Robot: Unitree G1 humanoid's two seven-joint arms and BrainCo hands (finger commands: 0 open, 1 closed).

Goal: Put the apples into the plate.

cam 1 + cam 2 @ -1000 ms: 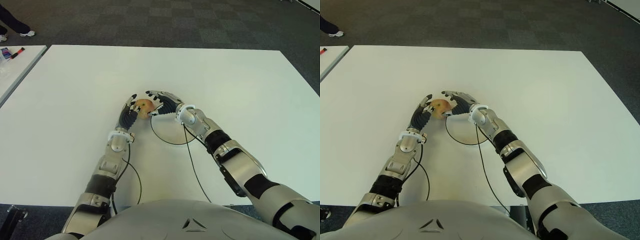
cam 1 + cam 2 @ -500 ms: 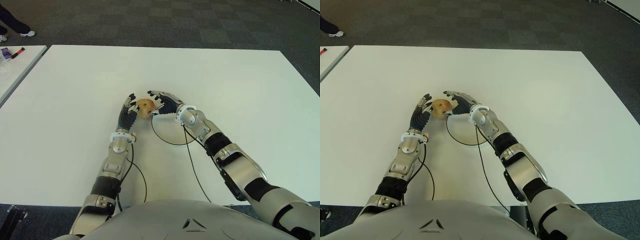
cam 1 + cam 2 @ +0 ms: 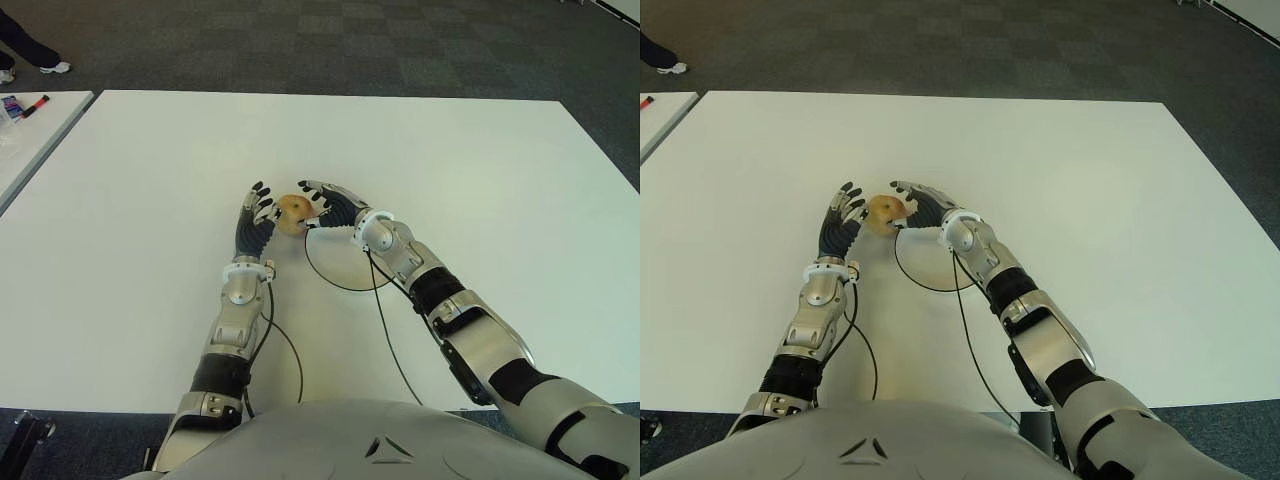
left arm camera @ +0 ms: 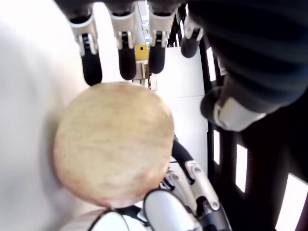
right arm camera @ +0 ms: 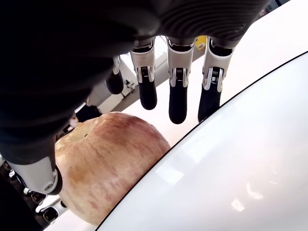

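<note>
So the apple (image 3: 291, 212) sits on the table (image 3: 150, 180) right at the plate (image 3: 345, 268) rim, left hand (image 3: 253, 221) fingers spread and empty, right hand (image 3: 330, 205) loosely cupped over it, probably to nudge it in.

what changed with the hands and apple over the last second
The left hand closed its fingers a little and drew back off the apple, which shifted slightly toward the right hand. The right hand stayed cupped beside it; the plate did not move.
</note>
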